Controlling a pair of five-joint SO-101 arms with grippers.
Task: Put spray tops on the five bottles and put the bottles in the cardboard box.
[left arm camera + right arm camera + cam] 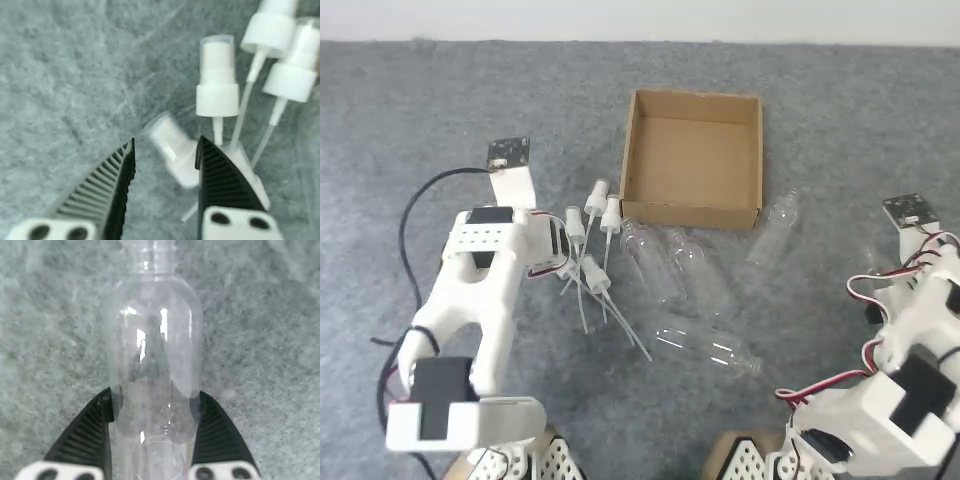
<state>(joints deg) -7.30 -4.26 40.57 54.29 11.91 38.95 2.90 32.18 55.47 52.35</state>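
On the left, the left gripper (pixel 165 145) hangs low over the grey carpet (pixel 440 110). Its jaws are apart, on either side of one fallen top (pixel 172 152). This is one of five white spray tops (pixel 574 222) lying in a loose cluster, tubes trailing. Just beside them stands the open cardboard box (pixel 690 214), its bare brown floor showing. Four clear bottles (pixel 650 262) lie capless on the carpet near the box's front. On the right, the right gripper (pixel 154 402) is clamped on the fifth bottle (pixel 155 350), a jaw pressing each side.
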